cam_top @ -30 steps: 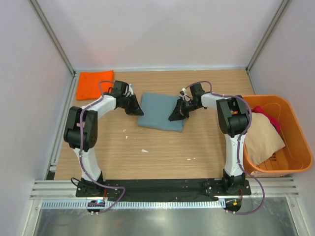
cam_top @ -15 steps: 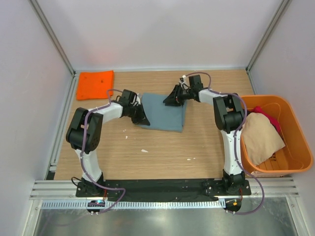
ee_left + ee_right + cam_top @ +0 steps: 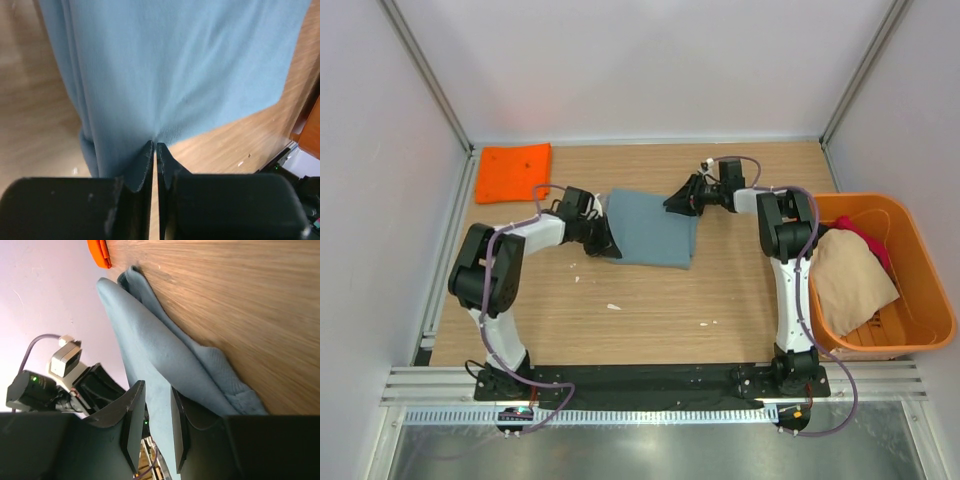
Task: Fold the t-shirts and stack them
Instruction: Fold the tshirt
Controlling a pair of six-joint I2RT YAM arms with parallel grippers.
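The folded grey-blue t-shirt [image 3: 652,230] lies on the wooden table, mid-back. My left gripper [image 3: 606,244] is at its near left corner. In the left wrist view the jaws [image 3: 155,144] are pressed together on the shirt's edge [image 3: 175,65], and creases run to the tips. My right gripper [image 3: 677,202] is at the shirt's far right edge. Its jaws [image 3: 157,390] stand slightly apart, with the shirt's top layer [image 3: 150,340] showing between them. A folded bright orange t-shirt [image 3: 513,171] lies at the back left, also in the right wrist view [image 3: 99,252].
A rigid orange tub [image 3: 930,290] stands at the right edge and holds a beige shirt [image 3: 850,280] and a red one [image 3: 865,238]. Grey walls enclose the table on three sides. Small white specks [image 3: 613,306] lie on the wood.
My left gripper moved from the shirt's left middle to its near left corner. My right gripper moved from the shirt's right middle to its far right edge, then drew slightly right.
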